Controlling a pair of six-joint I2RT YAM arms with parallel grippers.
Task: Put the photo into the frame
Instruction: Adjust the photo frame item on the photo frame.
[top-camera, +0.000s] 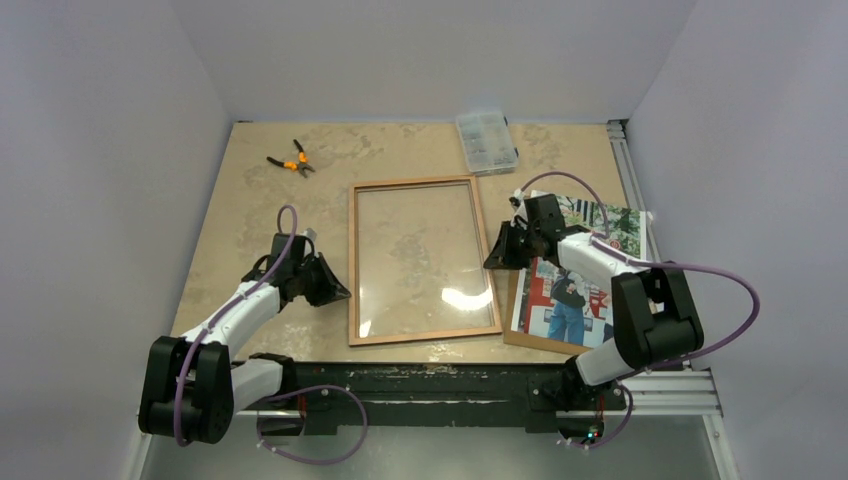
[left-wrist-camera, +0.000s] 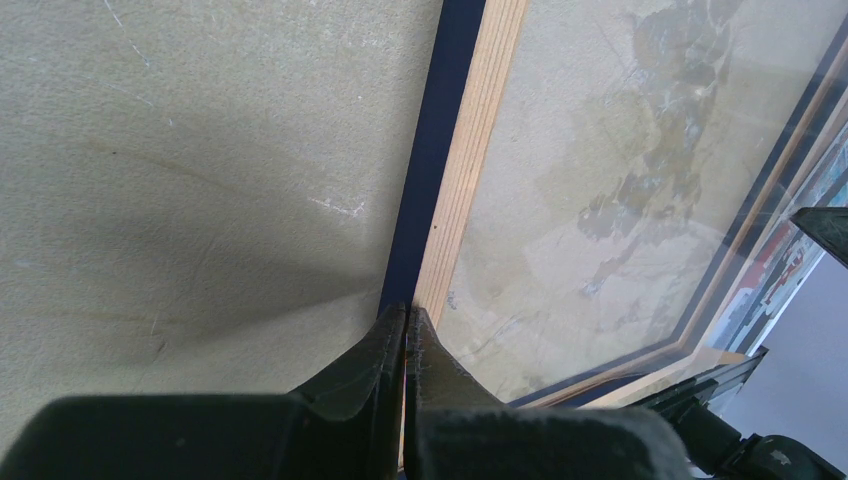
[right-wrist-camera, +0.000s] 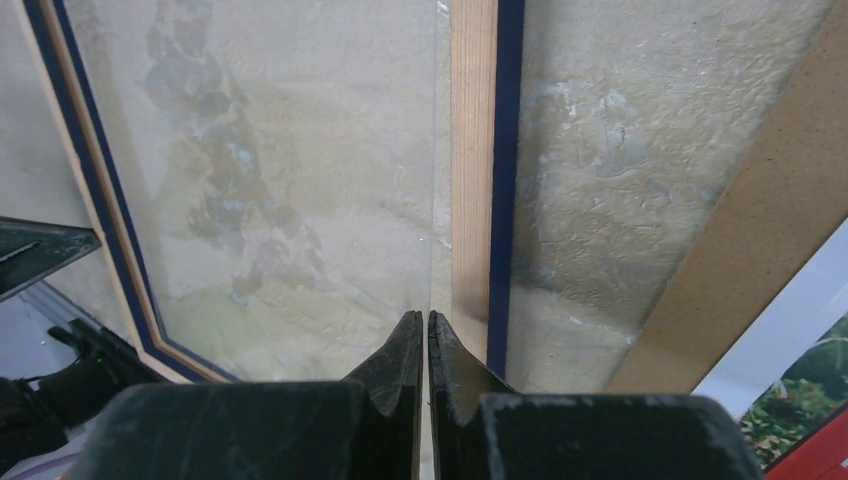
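Frame lay flat at the centre of the bench, wood-brown face up, clear pane in place, with the bench surface visible through it. Photo lay picture-side up at 3 o'clock from the frame, resting on a brown board just beside the frame's right rail.

Left fingers were pressed together with nothing between them, tips at the frame's left rail on the 9 o'clock side. Right fingers were also pressed together, nothing pinched — tips over the pane edge just inside the right rail. Contact with the frame — could not tell for either pair.

Orange-handled pliers sat at 11 o'clock from the frame and a clear compartment box at 1 o'clock.
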